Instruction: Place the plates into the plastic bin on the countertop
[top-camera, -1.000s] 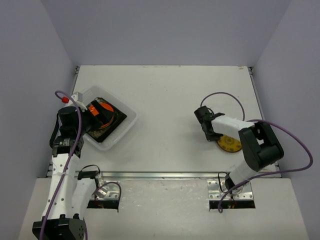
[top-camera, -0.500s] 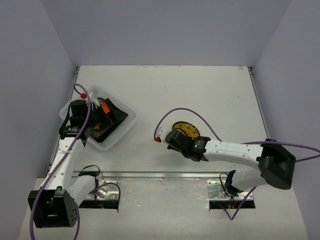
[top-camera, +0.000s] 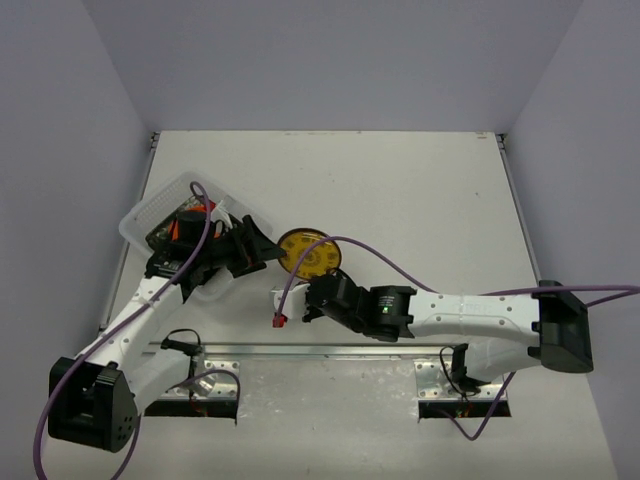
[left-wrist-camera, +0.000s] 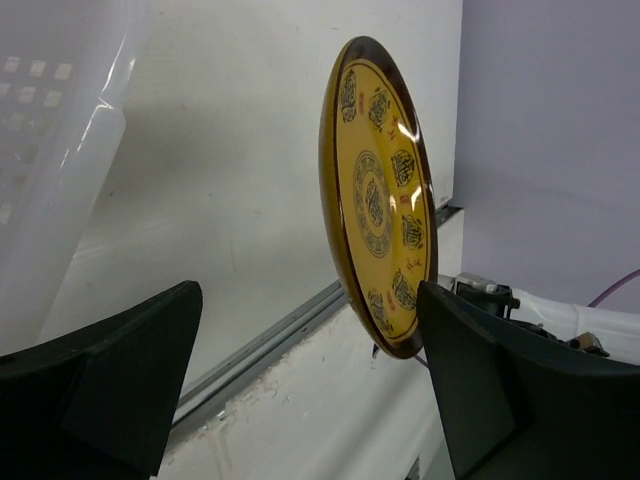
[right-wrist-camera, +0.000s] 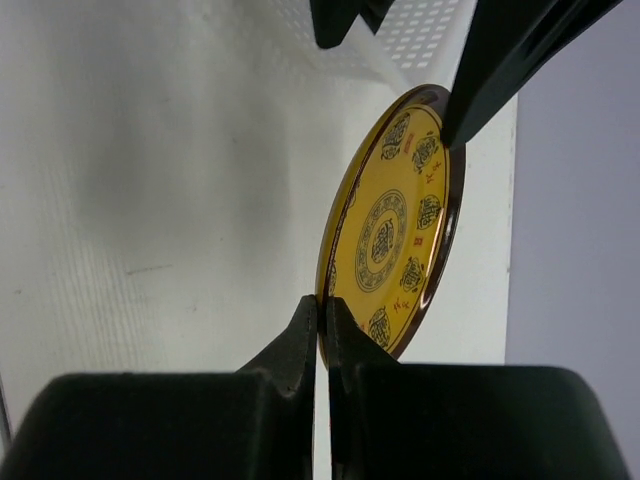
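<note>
Your right tool pinches the yellow plate by its near rim; your left tool gapes wide at its left edge, beside the plastic bin.

Round yellow plate: mustard face, dark brown rim, a ring of dark round medallion motifs around one central medallion, with small red marks between them. The plastic bin at left is clear and translucent, with a fine grid pattern. The surface is matte white and the cables are purple.
</note>
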